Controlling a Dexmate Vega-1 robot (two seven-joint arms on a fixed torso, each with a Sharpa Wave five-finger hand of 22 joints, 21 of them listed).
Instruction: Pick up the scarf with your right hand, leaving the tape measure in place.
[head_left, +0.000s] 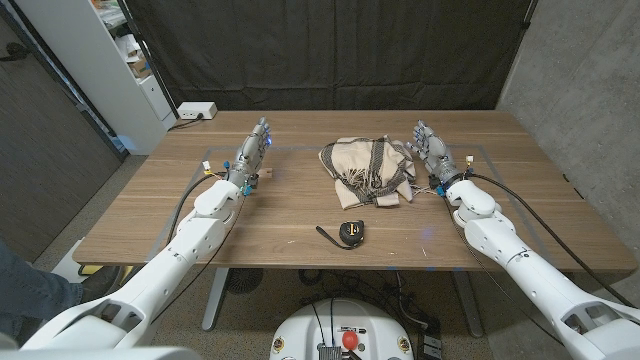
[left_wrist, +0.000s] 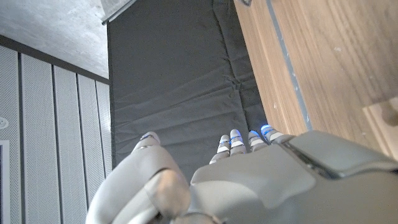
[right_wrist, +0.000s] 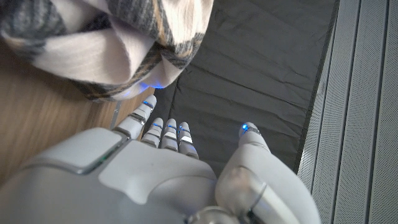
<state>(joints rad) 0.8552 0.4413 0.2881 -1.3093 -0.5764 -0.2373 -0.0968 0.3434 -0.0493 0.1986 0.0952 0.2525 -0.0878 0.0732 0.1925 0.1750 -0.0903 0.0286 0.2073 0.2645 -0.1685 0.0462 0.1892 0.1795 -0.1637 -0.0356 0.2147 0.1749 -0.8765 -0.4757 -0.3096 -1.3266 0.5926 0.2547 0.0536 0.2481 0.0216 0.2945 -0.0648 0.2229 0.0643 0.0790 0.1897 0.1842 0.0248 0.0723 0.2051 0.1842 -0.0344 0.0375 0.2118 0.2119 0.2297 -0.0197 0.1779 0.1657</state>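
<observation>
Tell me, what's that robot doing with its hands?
The robot's right hand is open beside the scarf, a crumpled beige plaid heap on the wooden table. It isn't holding the scarf yet. A tape measure lies nearer the robot, apart from the scarf, untouched. The left hand is open too, off to the other side, holding nothing.

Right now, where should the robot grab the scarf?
Probably the scarf's bunched, raised folds on its right edge, coming in sideways with the right hand, which is open beside it. That side faces away from the tape measure.
</observation>
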